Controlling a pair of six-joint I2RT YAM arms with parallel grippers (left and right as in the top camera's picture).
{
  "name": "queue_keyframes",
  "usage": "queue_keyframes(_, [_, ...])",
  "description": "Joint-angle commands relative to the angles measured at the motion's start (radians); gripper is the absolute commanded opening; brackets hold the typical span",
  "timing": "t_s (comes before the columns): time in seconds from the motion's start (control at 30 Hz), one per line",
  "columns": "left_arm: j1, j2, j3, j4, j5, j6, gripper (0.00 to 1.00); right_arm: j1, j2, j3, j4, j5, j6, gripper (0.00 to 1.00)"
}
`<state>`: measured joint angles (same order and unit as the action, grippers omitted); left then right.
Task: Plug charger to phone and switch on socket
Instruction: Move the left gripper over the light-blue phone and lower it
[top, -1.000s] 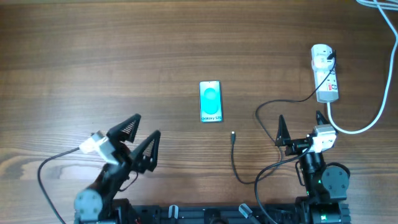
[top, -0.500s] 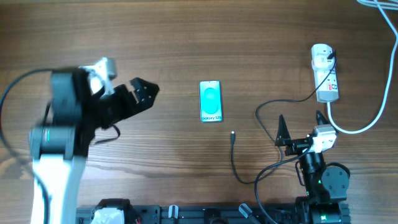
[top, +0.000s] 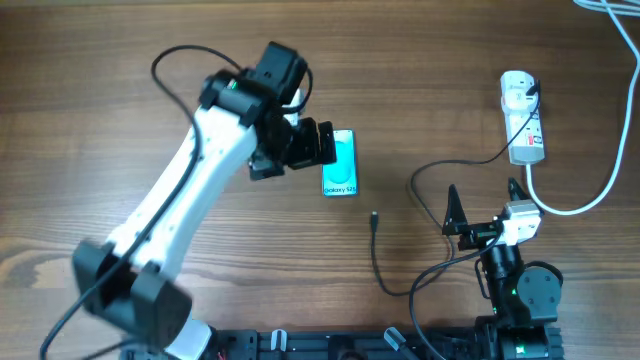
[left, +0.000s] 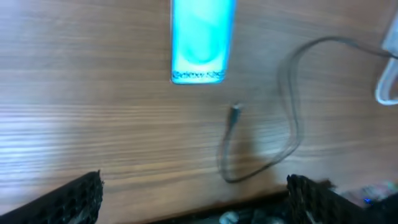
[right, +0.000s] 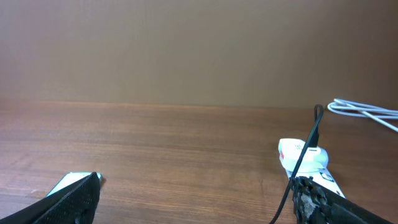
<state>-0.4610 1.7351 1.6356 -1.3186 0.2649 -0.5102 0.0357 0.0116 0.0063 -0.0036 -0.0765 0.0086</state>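
Observation:
The phone (top: 340, 165) lies flat at mid-table, teal screen up; it also shows at the top of the left wrist view (left: 202, 37). The charger's connector tip (top: 374, 215) lies loose on the wood just right of and nearer than the phone, apart from it. Its thin black cable loops back to the white socket (top: 523, 120) at the far right. My left gripper (top: 305, 148) hovers open and empty by the phone's left edge. My right gripper (top: 480, 215) is open and empty, near the table's front right. The right wrist view shows the socket (right: 305, 155).
A thick white cord (top: 600, 190) curves from the socket toward the right edge and back corner. The charger cable's slack (top: 385, 285) lies between the phone and the right arm. The table's front edge shows in the left wrist view (left: 186, 214).
My left arm has swung from the front left up and right across the table to the phone's left side. The right arm, phone and cable have not moved.

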Motion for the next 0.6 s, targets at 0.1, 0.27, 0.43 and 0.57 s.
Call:
queue_keyframes(0.1, [-0.023, 0.229, 0.210, -0.013, -0.151, -0.011, 1.00, -0.004, -0.007, -0.001, 0.004, 0.016, -0.008, 1.00])
queue_keyframes(0.27, [-0.030, 0.244, 0.206, 0.129, -0.098, -0.026, 1.00, -0.004, -0.007, -0.001, 0.004, 0.016, -0.008, 1.00])
queue_keyframes(0.43, [-0.086, 0.307, 0.168, 0.225, -0.137, -0.023, 1.00, -0.004, -0.007, -0.001, 0.004, 0.016, -0.008, 1.00])
queue_keyframes(0.57, [-0.098, 0.434, 0.168, 0.236, -0.177, -0.048, 1.00, -0.004, -0.007, -0.001, 0.004, 0.016, -0.008, 1.00])
